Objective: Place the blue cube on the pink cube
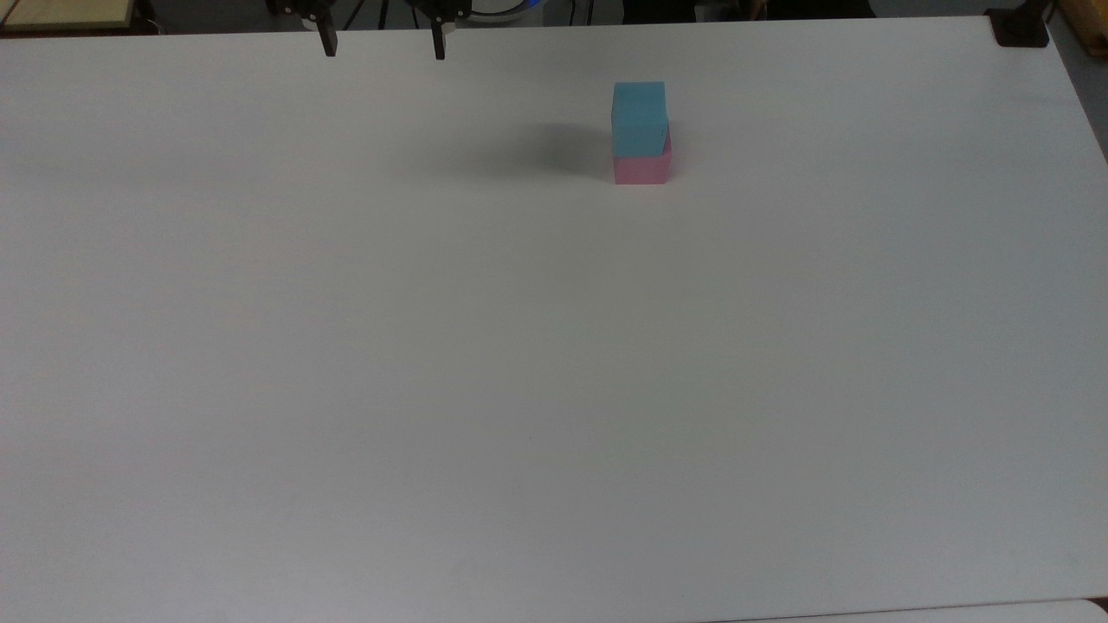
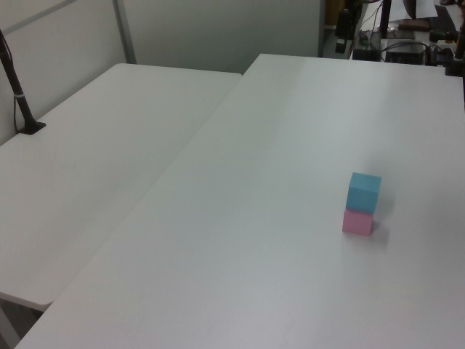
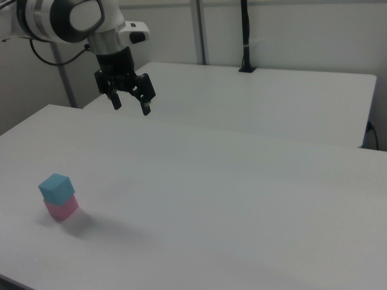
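Two cubes already stand stacked in the top view: the small sky-blue matte cube (image 1: 640, 117) sits on the pale pink matte cube (image 1: 642, 166), near the white surface's (image 1: 554, 363) far edge, while the gripper (image 1: 382, 48) hangs well apart, fingers spread and empty. Left view: blue rests slightly skewed on pink. Right view: the gripper is high above the surface; retreating well clear of the stack seems wisest.

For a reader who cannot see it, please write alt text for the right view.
A blue cube sits on top of a pink cube near the right view's lower left, on a white table. The robot arm's pincer hangs open and empty above the table's far side, well apart from the stack.
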You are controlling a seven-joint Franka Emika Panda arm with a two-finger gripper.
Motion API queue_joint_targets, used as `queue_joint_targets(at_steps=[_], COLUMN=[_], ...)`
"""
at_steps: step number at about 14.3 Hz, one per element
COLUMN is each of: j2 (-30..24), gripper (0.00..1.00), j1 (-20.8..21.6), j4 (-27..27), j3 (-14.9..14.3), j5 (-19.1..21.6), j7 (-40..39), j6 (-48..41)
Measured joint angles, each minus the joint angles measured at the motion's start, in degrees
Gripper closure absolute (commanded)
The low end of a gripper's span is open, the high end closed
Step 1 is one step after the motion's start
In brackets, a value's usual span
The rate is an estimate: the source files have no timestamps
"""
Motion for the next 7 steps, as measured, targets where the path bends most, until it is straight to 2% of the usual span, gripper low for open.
queue_joint_targets(at_steps=[3,7], j2=[0.0,0.0], gripper=[0.0,0.0], j1=[3.5,3.6], j4=[0.0,0.0], j3=[-3.8,-4.4], j5=[0.0,0.0], j7=[0.0,-0.1], j6=[0.0,0.0])
